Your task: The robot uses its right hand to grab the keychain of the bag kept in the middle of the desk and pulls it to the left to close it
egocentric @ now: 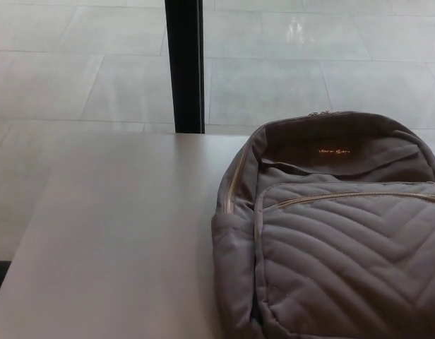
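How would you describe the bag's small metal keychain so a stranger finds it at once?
On the pale desk is a grey quilted backpack, its main compartment open. Follow the top rim to its highest point: the small metal keychain sits there, above the orange label, shiny unlike the fabric.
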Controlling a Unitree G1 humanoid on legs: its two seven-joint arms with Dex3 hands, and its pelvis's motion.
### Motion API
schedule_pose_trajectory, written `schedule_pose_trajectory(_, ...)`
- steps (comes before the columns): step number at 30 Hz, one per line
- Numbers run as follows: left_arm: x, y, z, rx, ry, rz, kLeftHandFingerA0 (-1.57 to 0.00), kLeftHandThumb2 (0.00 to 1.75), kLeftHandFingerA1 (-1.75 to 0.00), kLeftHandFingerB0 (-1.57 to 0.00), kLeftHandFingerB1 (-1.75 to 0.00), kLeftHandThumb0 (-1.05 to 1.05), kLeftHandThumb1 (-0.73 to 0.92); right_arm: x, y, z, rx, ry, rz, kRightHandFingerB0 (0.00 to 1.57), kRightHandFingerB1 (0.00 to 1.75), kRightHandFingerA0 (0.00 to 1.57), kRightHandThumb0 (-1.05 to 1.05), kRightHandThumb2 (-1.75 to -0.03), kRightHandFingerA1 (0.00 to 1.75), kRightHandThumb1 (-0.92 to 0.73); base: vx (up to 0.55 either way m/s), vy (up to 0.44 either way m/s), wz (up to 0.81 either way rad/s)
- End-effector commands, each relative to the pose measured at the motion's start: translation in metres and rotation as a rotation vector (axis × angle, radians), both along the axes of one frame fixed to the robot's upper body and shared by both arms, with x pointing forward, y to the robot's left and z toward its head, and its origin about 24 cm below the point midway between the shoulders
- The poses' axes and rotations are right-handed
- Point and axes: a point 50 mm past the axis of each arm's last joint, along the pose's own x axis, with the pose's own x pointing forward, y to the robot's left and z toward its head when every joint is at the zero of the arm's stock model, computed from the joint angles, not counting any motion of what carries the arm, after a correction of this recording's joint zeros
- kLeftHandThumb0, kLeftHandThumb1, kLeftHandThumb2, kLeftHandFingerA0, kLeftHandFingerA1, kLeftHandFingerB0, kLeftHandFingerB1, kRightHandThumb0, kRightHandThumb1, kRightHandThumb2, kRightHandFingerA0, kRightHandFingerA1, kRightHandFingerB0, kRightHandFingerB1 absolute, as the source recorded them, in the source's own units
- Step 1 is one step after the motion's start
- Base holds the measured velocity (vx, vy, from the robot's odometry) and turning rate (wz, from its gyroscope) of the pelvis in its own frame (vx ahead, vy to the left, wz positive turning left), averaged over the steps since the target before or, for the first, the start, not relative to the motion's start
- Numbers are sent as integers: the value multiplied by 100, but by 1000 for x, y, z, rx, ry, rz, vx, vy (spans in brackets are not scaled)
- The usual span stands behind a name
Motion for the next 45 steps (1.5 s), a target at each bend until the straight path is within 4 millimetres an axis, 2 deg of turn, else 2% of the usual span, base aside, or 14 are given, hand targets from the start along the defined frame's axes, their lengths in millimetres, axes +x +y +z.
schedule_pose_trajectory(1,-1,0,-1,-45,-13,24,-63,60,-63,-56,-52,-61,68,-2,7,-8,-40,-40,68,46,41,70,-14,-60,114,-67,0,0,0)
schedule_pose_trajectory(3,-1,0,0,-34,-13,10,-67,61,-61,-57,-50,-62,69,-3,7,-10,-135,-42,76,60,46,78,-14,-61,149,-73,0,0,0)
schedule_pose_trajectory(5,1,-1,1,-24,-17,-10,-65,61,-61,-56,-50,-62,70,-5,6,-12,-220,-48,66,66,48,80,-12,-60,156,-73,0,0,0)
schedule_pose_trajectory(10,-2,2,1,-5,4,-23,-61,62,-59,-51,-49,-63,72,-9,1,-17,-302,-18,56,91,68,84,-10,-70,152,-74,0,0,0)
schedule_pose_trajectory(11,-3,2,1,-4,6,-29,-60,61,-56,-52,-48,-65,71,-9,-1,-20,-310,-11,50,93,80,88,-13,-87,142,-70,0,0,0)
schedule_pose_trajectory(12,-4,3,0,2,11,-29,-61,61,-56,-54,-48,-64,71,-11,-3,-24,-332,-3,44,93,85,90,-14,-92,138,-67,0,0,0)
schedule_pose_trajectory(15,-4,3,-1,3,18,-31,-62,61,-57,-55,-48,-64,72,-15,-3,-31,-344,-42,46,75,135,81,-7,-99,170,-62,0,0,0)
schedule_pose_trajectory(17,-3,2,0,8,21,-51,-61,61,-57,-55,-48,-63,73,-16,-2,-35,-336,-60,50,68,149,74,-12,-94,175,-70,0,0,0)
schedule_pose_trajectory(22,-5,1,0,-1,18,-45,-61,61,-58,-54,-47,-63,72,-18,3,-43,-253,-113,32,62,152,72,-13,-93,175,-72,0,0,0)
schedule_pose_trajectory(25,-7,2,-1,4,26,-52,-59,62,-55,-52,-46,-64,73,-18,9,-46,-206,-207,37,63,156,75,-11,-101,175,-60,0,0,0)
schedule_pose_trajectory(26,-8,2,-2,-9,28,-36,-58,62,-55,-50,-47,-63,72,-18,13,-50,-144,-214,7,62,152,76,-15,-100,175,-67,0,0,0)
schedule_pose_trajectory(35,-9,5,-6,-5,41,-43,-60,61,-54,-55,-47,-66,72,-18,22,-56,124,-371,-125,69,163,86,-5,-127,175,-51,0,0,0)
schedule_pose_trajectory(41,-11,4,-6,4,49,-40,-62,62,-55,-53,-47,-65,72,-9,22,-43,298,-497,-164,72,173,92,-4,-134,175,-49,0,0,0)
schedule_pose_trajectory(45,-12,4,-6,0,47,-40,-62,61,-53,-54,-47,-65,71,3,16,-25,263,-528,-169,79,160,86,1,-127,175,-49,0,0,0)
